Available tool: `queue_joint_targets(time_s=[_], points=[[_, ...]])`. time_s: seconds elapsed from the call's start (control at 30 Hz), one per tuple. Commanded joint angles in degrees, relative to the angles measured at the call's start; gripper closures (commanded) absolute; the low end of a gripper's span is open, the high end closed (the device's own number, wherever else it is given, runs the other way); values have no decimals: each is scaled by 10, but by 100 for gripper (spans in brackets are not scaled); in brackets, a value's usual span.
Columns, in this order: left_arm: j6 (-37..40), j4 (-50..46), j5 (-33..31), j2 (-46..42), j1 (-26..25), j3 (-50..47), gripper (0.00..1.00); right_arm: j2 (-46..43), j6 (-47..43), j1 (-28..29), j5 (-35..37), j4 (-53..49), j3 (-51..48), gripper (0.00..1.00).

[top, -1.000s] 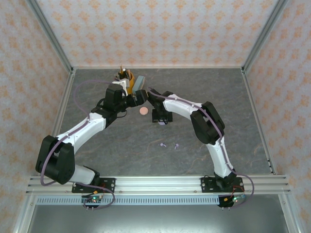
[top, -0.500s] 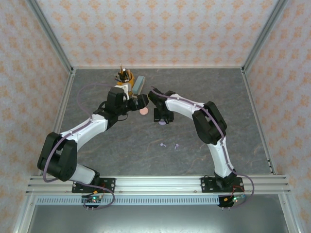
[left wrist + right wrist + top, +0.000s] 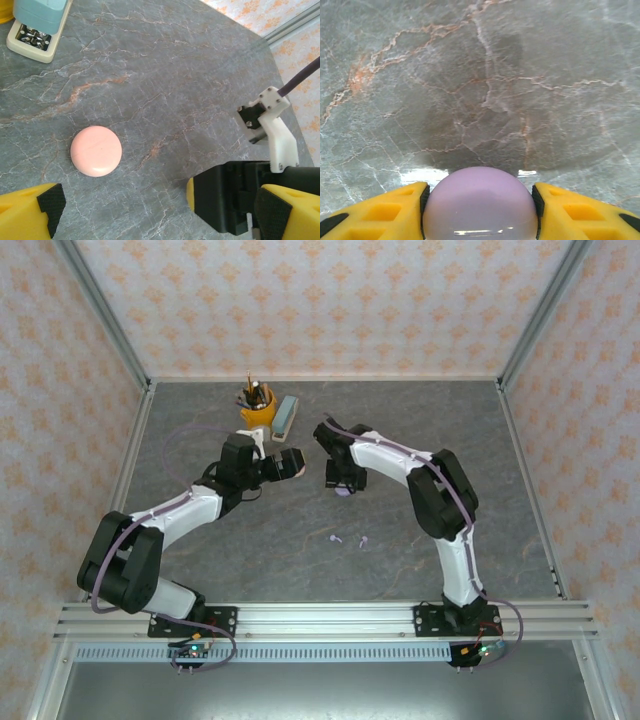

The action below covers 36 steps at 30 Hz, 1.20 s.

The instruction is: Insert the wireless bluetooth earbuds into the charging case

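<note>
Right fingers (image 3: 380,210) grasp the lilac case (image 3: 480,205); left fingers (image 3: 25,210) gape above the pink case (image 3: 96,150). Earbuds (image 3: 362,540) lie loose mid-way across the desk (image 3: 250,560), apparently none inserted yet.

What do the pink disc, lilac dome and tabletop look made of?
The pink disc: smooth matte plastic, probably; even colour, a faint seam line.
The lilac dome: glossy plastic, likely; a sharp light reflection near its base.
The tabletop: grey stone-look with veins, slightly shiny; real marble or printed laminate, cannot tell.

Both arms reach inward, left claw (image 3: 155,215) gaping, right claw (image 3: 480,212) pinching a lilac disc (image 3: 480,192).
</note>
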Motion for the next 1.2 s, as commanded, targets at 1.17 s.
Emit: queue_joint_targets(time_s=[1.17], points=[[-50,261,76,193,-78,24,2,-102,202,-57,-87,141,-58,50]])
